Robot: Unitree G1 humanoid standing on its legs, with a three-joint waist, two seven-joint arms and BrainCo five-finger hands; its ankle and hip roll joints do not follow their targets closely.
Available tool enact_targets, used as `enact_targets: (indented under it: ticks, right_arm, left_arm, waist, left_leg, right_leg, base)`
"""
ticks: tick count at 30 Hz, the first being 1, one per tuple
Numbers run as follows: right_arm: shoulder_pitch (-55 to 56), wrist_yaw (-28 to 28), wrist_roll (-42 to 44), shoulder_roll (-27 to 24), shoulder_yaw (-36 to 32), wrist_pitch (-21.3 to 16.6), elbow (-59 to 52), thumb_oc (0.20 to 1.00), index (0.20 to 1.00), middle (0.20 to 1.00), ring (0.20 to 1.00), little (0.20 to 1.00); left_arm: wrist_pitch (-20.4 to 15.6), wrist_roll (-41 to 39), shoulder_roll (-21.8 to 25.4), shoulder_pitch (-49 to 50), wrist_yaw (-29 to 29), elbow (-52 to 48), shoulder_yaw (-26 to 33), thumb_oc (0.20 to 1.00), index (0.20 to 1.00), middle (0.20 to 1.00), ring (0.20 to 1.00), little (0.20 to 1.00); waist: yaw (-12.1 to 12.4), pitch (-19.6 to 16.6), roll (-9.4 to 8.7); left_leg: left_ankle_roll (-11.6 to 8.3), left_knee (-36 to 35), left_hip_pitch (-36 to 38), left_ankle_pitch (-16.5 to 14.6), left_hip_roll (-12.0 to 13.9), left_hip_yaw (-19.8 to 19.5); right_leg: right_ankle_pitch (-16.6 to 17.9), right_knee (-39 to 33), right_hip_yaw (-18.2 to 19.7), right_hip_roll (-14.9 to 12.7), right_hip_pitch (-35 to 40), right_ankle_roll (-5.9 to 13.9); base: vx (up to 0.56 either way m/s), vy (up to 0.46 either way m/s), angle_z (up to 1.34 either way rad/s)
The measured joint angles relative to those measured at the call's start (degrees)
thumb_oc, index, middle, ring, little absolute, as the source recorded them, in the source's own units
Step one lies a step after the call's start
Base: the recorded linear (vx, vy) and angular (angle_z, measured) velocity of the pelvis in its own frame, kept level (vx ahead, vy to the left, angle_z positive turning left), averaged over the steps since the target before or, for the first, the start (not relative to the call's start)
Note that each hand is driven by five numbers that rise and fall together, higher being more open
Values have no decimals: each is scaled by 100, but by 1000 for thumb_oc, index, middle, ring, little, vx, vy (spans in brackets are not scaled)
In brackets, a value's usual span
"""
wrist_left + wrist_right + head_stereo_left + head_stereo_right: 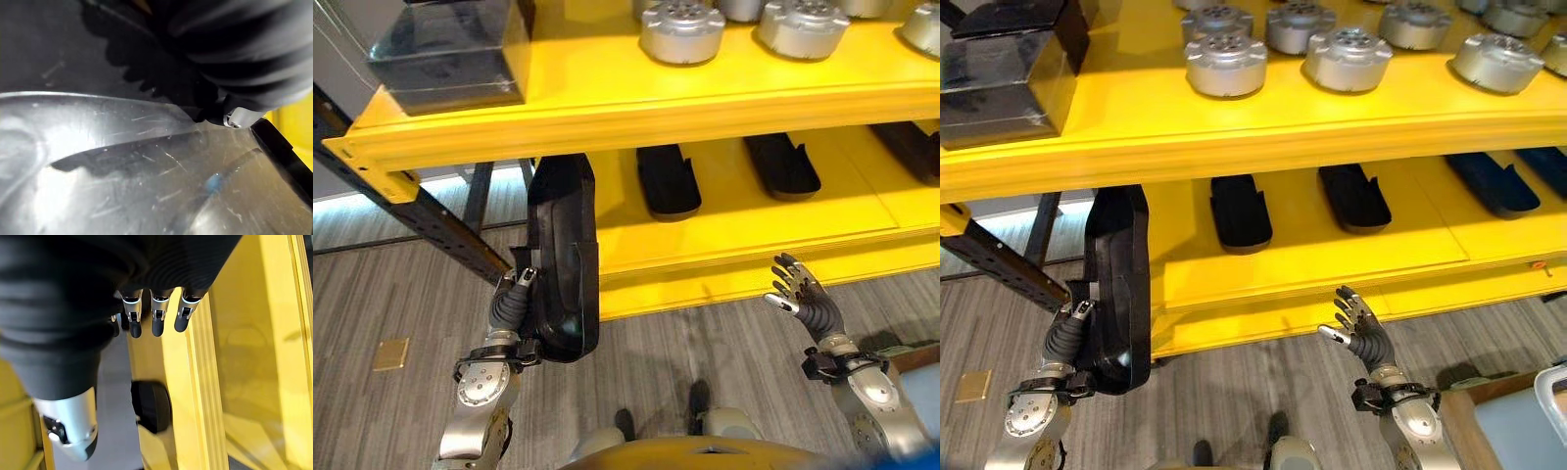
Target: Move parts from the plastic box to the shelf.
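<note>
Hiding left hand (514, 304) fingers, black part (564, 259) points lengthwise toward the shelf; right hand (803, 294) open.

The yellow shelf (1263, 137) has 2 tiers in view. On the upper tier stand round silver metal parts (1225, 65) in rows, with a dark transparent box (1009, 73) at its left end. On the lower tier (1332, 250) lie long black tray-like parts (1240, 211) side by side, spaced apart. Below, the floor (1234, 382) is grey wood-look planks, with a small tan square (390, 353) lying flat on it.
</note>
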Motion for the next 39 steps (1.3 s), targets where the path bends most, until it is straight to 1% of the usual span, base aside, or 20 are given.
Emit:
enact_targets:
  ticks: [2, 5, 6, 7, 8, 9, 11, 13, 15, 17, 18, 19, 21, 22, 23, 24, 26, 29, 34, 39]
  right_arm:
    - [-5, 11, 1, -2, -12, 0, 13, 1000, 1000, 1000, 1000, 1000]
    - [-59, 34, 0, -169, 25, 0, 22, 1000, 1000, 1000, 1000, 1000]
    - [-72, 30, 0, -230, 26, 0, 58, 1000, 1000, 1000, 1000, 1000]
    - [-74, 26, 0, -221, 17, -1, 61, 1000, 1000, 1000, 1000, 1000]
    - [-67, 22, -1, -214, 14, -7, 58, 1000, 1000, 1000, 1000, 1000]
    - [-53, 9, -1, -201, -24, -10, 56, 1000, 1000, 1000, 1000, 1000]
    - [-83, -42, 0, -188, -136, -13, 75, 1000, 1000, 1000, 1000, 1000]
    - [-245, -119, 1, -175, -156, -13, 271, 1000, 1000, 1000, 1000, 1000]
    - [-292, -162, 0, -173, -169, -13, 325, 1000, 1000, 1000, 1000, 1000]
    - [-193, -155, 0, -165, -270, -22, 302, 1000, 1000, 1000, 1000, 1000]
    - [-136, -157, 0, -242, -306, -21, 283, 1000, 1000, 1000, 1000, 1000]
    - [-47, -150, -2, -180, -326, -10, 347, 1000, 1000, 1000, 1000, 1000]
    - [259, -128, -2, 89, -217, -1, 327, 1000, 1000, 1000, 1000, 1000]
    - [348, -120, -3, 127, -118, 6, 328, 1000, 1000, 1000, 1000, 1000]
    - [372, -108, -2, 144, -95, 7, 328, 1000, 1000, 1000, 1000, 1000]
    - [314, -48, 0, 286, 169, 18, 334, 1000, 1000, 1000, 1000, 1000]
    - [295, -17, 3, 302, 268, 6, 303, 1000, 1000, 1000, 1000, 1000]
    - [-12, -21, 6, 205, 298, 10, 274, 1000, 1000, 1000, 1000, 1000]
    - [-466, -75, 125, 89, 518, 4, 262, 1000, 1000, 1000, 1000, 1000]
    - [-505, -183, 230, -167, 754, 16, 230, 1000, 1000, 1000, 1000, 1000]
  left_arm:
    - [0, -4, -1, -65, 1, -3, 3, 200, 200, 200, 200, 200]
    - [0, -5, -3, -105, 5, -3, 3, 200, 200, 200, 200, 200]
    - [0, -5, -7, -120, 5, -2, 3, 200, 200, 200, 200, 200]
    - [-5, -7, -6, -115, 4, -1, 5, 200, 200, 200, 200, 200]
    - [-5, -6, -3, -118, 1, 6, 0, 200, 200, 200, 200, 200]
    - [-6, -7, -9, -185, 0, 5, 0, 200, 200, 200, 200, 200]
    - [-22, -4, -24, -321, 11, 18, 2, 200, 200, 200, 200, 200]
    - [-11, 1, -44, -355, 17, 40, -5, 200, 200, 200, 200, 200]
    - [-10, 2, -56, -352, 23, 40, -2, 200, 200, 200, 200, 200]
    - [-11, 14, -183, -368, 8, 36, -25, 200, 200, 200, 200, 200]
    - [-23, 5, -233, -381, 12, 6, -71, 200, 200, 200, 200, 200]
    - [-48, 7, -160, -452, 8, 15, -98, 200, 200, 200, 200, 200]
    - [-40, -2, 57, -740, 26, -7, -209, 200, 200, 200, 200, 200]
    - [-40, -1, 92, -816, 26, -19, -222, 200, 200, 200, 200, 200]
    - [-40, -1, 106, -850, 33, -18, -232, 200, 200, 200, 200, 200]
    - [-38, -16, 256, -1210, 101, -2, -456, 200, 200, 200, 200, 200]
    - [-38, -38, 233, -1560, 211, 37, -612, 200, 200, 200, 200, 200]
    - [-53, -129, 205, -2768, 489, 403, -1121, 200, 200, 200, 200, 200]
    - [-138, -271, -26, -4110, 827, 871, -1792, 200, 200, 200, 200, 200]
    - [-172, -464, -238, -4888, 1265, 1425, -1918, 200, 200, 200, 200, 200]
  waist:
    - [27, 2, -13]
    - [101, 66, -34]
    - [96, 124, -66]
    - [86, 157, -98]
    - [33, 156, -96]
    - [-16, 148, -75]
    - [0, 244, -1]
    - [0, 306, 36]
    - [52, 319, 104]
    - [-56, 276, 402]
    - [-91, 209, 615]
    - [-103, 205, 681]
    - [-145, 198, 328]
    - [-142, 189, 207]
    - [-144, 186, 175]
    - [-110, 256, -37]
    - [-252, 253, -140]
    - [-278, 339, -105]
    - [-649, 669, -90]
    - [-757, 860, -63]
  left_leg:
    - [-98, 456, -278, -44, 75, -53]
    - [-134, 1160, -737, -36, 62, -221]
    - [-235, 1386, -879, -9, 54, -346]
    - [-265, 1489, -962, -53, 141, -356]
    - [-293, 1308, -1010, -47, 453, -323]
    - [-398, 823, -1031, 52, 874, -259]
    - [-537, 107, -1052, 192, 1590, -67]
    - [-708, -198, -1034, 301, 1969, -50]
    - [-751, -174, -835, 330, 1852, -117]
    - [-714, -143, -629, 356, 1609, 102]
    - [-580, -147, -534, 405, 1435, 138]
    - [-847, -216, -408, 476, 1326, 150]
    - [-615, -254, -418, 450, 706, 267]
    - [-567, -240, -420, 430, 549, 304]
    - [-550, -231, -420, 430, 502, 309]
    - [-439, -55, -469, 345, 345, 415]
    - [-453, 109, -563, 268, 333, 448]
    - [-438, 696, -1166, 98, 395, 434]
    - [-463, 1225, -1558, -125, 522, 463]
    - [-478, 1524, -1934, -180, 679, 558]
  right_leg:
    - [-119, 46, -21, 60, -57, -59]
    - [-174, 157, -13, 9, -214, -145]
    - [-183, 169, -20, -37, -205, -202]
    - [-207, 166, -51, -59, -193, -359]
    - [-214, 143, -167, -61, -203, -368]
    - [-256, 200, -239, -47, -275, -418]
    - [-333, 478, -228, -95, -511, -368]
    - [-401, 757, -145, -161, -660, -212]
    - [-392, 802, 29, -223, -679, -144]
    - [-298, 630, 41, -258, -472, 34]
    - [-268, 613, 35, -256, -474, 165]
    - [-250, 660, 138, -337, -481, 249]
    - [-99, 605, 195, -918, -473, 546]
    - [-17, 505, 243, -1049, -446, 648]
    - [27, 473, 259, -1081, -436, 671]
    - [162, 361, 356, -1251, -417, 715]
    - [219, 250, 352, -1241, -433, 784]
    - [220, 449, 396, -1237, -817, 780]
    - [216, 680, 501, -1199, -1160, 744]
    - [130, 1058, 682, -1079, -1683, 635]
  base:
    - [-51, -106, 12]
    - [-15, 2, 1]
    - [42, 111, 11]
    - [46, 139, 21]
    - [48, 147, 36]
    - [52, 169, 38]
    - [68, 193, 18]
    - [92, 191, -11]
    - [114, 193, -38]
    - [108, 185, -18]
    - [107, 189, -15]
    - [101, 181, -17]
    - [47, 169, 5]
    - [-8, 115, 7]
    - [-26, 87, -14]
    - [-49, 62, -20]
    - [-81, 69, -8]
    - [-86, 26, 1]
    - [-80, 7, -13]
    - [-77, -27, -16]
